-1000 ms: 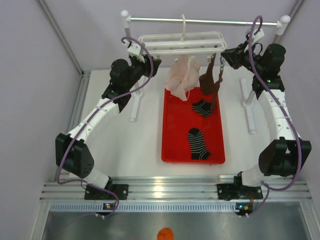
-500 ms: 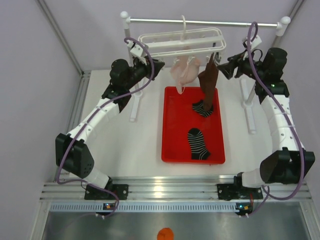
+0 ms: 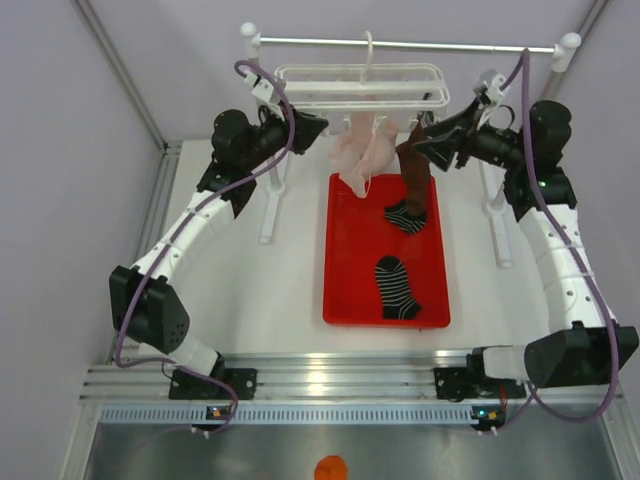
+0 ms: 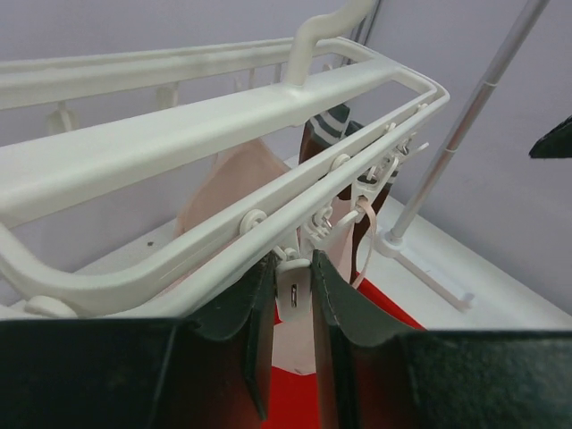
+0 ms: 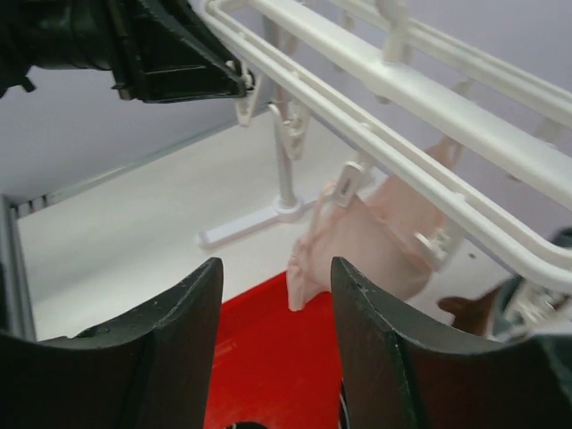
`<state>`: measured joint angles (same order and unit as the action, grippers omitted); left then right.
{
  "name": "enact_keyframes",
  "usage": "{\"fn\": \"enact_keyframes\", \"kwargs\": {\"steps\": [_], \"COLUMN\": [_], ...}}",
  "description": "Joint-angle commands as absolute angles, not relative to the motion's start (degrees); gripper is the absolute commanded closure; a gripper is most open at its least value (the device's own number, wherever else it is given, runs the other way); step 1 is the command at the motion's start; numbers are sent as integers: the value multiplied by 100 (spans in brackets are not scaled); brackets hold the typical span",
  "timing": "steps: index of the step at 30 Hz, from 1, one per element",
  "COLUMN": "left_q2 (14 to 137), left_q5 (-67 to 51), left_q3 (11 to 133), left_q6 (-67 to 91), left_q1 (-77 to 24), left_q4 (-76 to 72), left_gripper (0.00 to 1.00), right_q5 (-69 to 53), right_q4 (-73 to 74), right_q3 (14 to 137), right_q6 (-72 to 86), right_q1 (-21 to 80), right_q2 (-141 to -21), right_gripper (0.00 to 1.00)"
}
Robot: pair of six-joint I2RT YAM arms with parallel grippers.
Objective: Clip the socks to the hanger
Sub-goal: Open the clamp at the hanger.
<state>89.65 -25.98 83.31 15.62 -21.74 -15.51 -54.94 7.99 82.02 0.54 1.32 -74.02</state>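
Brown socks hang from the 3 o'clock end of the hanger, dangling over the 12 o'clock end of the red tray. From above they read as one dark strip, so I cannot tell whether both are pegged. A second ago that fabric was bunched up beside the right claw; now it drops straight, which suggests a clip has taken it. The black striped socks lie in the tray, so roughly half the job looks left. Pink cloth hangs just at 9 o'clock of the brown strip.

The left claw is pinched narrow on a white peg near the hanger's 9 o'clock end, and the frame sits more level than before. The right claw, spread wide and empty, drew back half a second ago and has swung in again beside the brown strip's top. The hanger's hook rides the crossbar at the table's 12 o'clock.
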Motion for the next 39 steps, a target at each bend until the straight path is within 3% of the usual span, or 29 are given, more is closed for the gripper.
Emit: {"fn": "enact_keyframes", "kwargs": {"steps": [1, 6, 17, 32, 36, 39], "left_q2": [9044, 9070, 9097, 9264, 9307, 9299], "left_q5": [-3120, -3533, -3964, -4359, -4482, -4518], "left_q3": [8517, 8420, 8226, 8156, 8174, 8156], "left_q6": [2223, 2636, 3190, 3568, 3612, 3604], "left_q1": [-1969, -1863, -1793, -1784, -1784, -1767], "left_q4": [-1924, -2355, -2971, -3340, -3384, -3349], "left_gripper": [99, 100, 100, 100, 100, 100], "right_q5": [-5741, -5020, -3850, -4008, -3955, -3868], "right_q4": [123, -806, -2179, -2716, -2698, -2716], "right_q3": [8384, 8350, 8367, 8745, 8807, 8851], "right_q6": [703, 948, 1442, 1565, 1538, 1512], "right_q1": [798, 1598, 2364, 2733, 2733, 2742], "right_q2": [-7751, -8199, -9061, -9685, -9773, -9791], "right_gripper": [50, 52, 52, 54, 60, 71]}}
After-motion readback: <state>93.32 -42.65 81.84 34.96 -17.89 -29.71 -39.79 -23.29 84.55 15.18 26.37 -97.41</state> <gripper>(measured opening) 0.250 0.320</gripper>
